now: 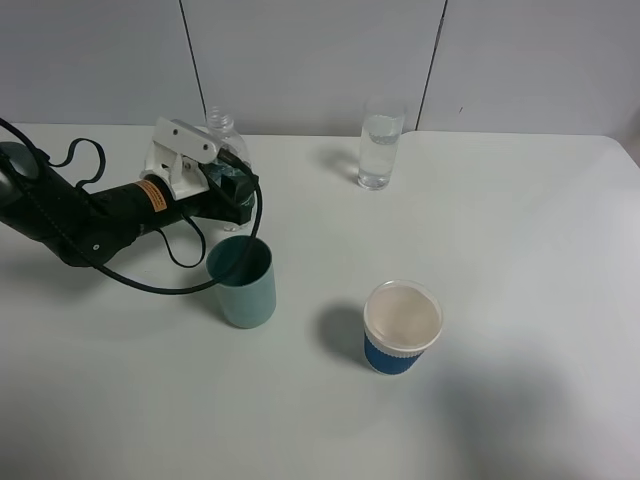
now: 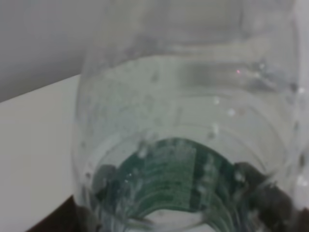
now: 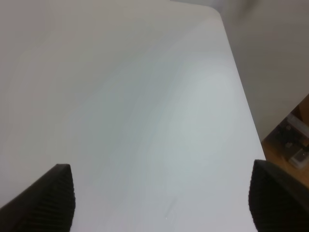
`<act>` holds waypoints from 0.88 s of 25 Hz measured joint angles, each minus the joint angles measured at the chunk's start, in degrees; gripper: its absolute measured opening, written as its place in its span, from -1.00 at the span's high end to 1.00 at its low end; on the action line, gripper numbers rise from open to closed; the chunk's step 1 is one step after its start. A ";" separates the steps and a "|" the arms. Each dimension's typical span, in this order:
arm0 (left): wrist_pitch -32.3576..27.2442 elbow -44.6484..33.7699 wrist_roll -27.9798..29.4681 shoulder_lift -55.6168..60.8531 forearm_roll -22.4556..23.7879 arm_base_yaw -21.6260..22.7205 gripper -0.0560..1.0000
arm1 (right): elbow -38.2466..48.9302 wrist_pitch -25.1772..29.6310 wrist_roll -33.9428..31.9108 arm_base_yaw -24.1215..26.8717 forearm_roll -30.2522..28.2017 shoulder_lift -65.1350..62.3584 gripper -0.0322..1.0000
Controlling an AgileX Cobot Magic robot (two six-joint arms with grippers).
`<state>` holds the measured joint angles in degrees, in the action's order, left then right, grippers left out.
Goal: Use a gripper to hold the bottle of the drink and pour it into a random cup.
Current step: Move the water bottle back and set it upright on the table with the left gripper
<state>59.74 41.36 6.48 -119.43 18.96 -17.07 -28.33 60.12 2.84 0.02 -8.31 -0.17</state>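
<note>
A: Left wrist view is filling with the capless drink bottle (image 2: 183,145), the left gripper (image 1: 232,190) clamping it at the table's (image 1: 520,250) far left.

B: The bottle is standing upright on the table, the glass tumbler (image 1: 379,143) already holding water; the right gripper (image 3: 161,193) is idling, fingers apart.

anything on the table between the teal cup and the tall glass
Nothing: in the exterior high view the table is bare between the teal cup and the tall glass.
</note>
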 joint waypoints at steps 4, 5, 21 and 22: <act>0.00 0.00 0.75 -0.95 -1.82 0.00 -0.05 | 0.00 0.00 0.00 0.00 0.00 0.00 -0.50; 0.33 0.00 0.75 -1.45 -2.42 0.00 -0.05 | 0.00 0.00 0.00 0.00 0.00 0.00 -0.50; 3.50 0.00 -1.38 -3.19 -3.18 0.00 -0.05 | 0.00 0.00 0.00 0.00 0.00 0.00 -0.50; 3.50 0.00 -1.38 -3.19 -3.18 0.00 -0.05 | 0.00 0.00 0.00 0.00 0.00 0.00 -0.50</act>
<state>63.24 41.36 5.10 -122.62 15.78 -17.07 -28.33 60.12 2.84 0.02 -8.31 -0.17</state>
